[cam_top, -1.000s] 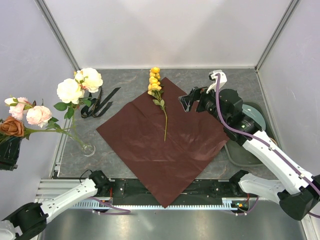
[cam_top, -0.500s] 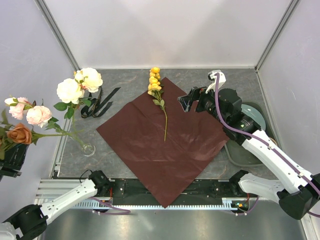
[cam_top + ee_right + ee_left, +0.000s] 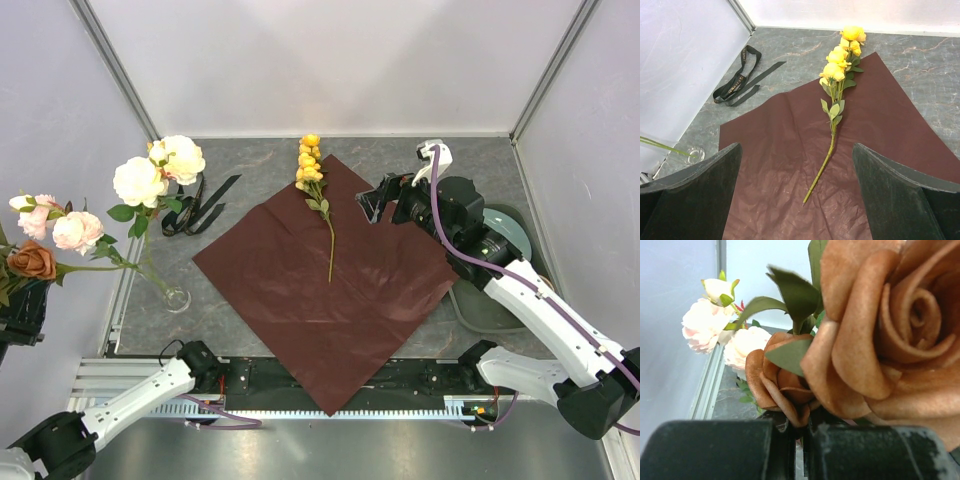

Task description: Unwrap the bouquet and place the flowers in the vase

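The bouquet is undone: its maroon paper (image 3: pixel 330 290) lies flat on the table and the black ribbon (image 3: pixel 200 205) lies off to the left. One yellow flower (image 3: pixel 312 165) rests on the paper, its stem pointing toward me (image 3: pixel 830 150). The clear vase (image 3: pixel 176 297) at the left holds cream roses (image 3: pixel 160 170) and pink roses (image 3: pixel 60 225) on leaning stems. At the far left edge my left gripper (image 3: pixel 20 308) is shut on the stem of a rust-orange rose (image 3: pixel 880 335), just below the bloom. My right gripper (image 3: pixel 797 200) hangs open above the paper, empty.
A pale green plate (image 3: pixel 512 232) lies at the right, partly under my right arm. White enclosure walls and metal posts stand on three sides. A metal rail (image 3: pixel 120 300) runs along the table's left edge beside the vase.
The left gripper with the orange rose swung slightly right, then back left and a little lower. The right arm has hardly moved.
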{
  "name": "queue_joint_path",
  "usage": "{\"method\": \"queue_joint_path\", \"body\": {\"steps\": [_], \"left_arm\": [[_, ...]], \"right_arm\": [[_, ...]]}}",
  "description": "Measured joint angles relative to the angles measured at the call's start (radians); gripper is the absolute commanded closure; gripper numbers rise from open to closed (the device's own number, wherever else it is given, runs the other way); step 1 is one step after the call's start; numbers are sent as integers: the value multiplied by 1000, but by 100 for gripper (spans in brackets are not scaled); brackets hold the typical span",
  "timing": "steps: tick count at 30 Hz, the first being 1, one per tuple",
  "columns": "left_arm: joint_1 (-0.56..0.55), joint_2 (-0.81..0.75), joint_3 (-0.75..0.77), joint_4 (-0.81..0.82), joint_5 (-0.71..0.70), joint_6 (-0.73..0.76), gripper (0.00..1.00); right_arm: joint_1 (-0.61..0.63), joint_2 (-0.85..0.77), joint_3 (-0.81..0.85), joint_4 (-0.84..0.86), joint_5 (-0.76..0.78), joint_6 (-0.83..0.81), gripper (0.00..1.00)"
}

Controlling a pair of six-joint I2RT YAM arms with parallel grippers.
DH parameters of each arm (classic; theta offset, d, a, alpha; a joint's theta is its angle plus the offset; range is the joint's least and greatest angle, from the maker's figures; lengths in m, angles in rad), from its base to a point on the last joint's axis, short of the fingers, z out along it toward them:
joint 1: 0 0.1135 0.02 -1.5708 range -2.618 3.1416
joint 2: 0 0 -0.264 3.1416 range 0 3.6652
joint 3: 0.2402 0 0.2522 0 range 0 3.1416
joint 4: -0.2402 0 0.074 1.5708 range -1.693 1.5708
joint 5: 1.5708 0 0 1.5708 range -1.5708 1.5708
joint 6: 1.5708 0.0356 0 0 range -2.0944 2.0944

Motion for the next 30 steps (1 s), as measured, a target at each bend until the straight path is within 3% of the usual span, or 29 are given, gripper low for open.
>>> {"method": "queue_joint_path", "body": {"steps": [20,30], "left_arm": [[28,6,-52,0,-10,2,98],[113,86,-116,-1,-11,-9,98]], "right_arm": [[-3,5,0,7,-6,2,2],[-4,5,-2,16,-6,3,2]]}}
